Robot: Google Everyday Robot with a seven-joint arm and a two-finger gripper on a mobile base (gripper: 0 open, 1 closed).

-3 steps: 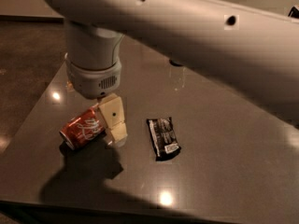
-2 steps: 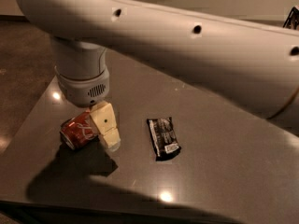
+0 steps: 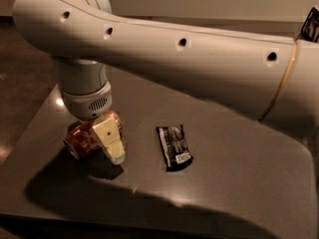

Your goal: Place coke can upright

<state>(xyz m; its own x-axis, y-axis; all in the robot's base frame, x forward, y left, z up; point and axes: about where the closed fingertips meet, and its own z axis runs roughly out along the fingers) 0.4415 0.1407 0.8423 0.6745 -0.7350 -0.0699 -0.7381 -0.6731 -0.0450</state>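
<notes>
The coke can (image 3: 79,139), red-orange with white script, lies on its side on the dark table (image 3: 224,183) near the table's left side. My gripper (image 3: 102,142) hangs from the white wrist straight down onto the can. Its cream-coloured front part covers part of the can's right half, and the rest of it is hidden behind the can and the wrist. The large white arm (image 3: 189,59) crosses the upper half of the view.
A black snack packet (image 3: 174,147) lies flat on the table to the right of the can. The table's left edge (image 3: 27,133) runs close to the can. The floor lies beyond it. The arm's shadow covers the table's front.
My gripper has moved left and down, from beside the can's right end to over the can. The can and the packet have not moved.
</notes>
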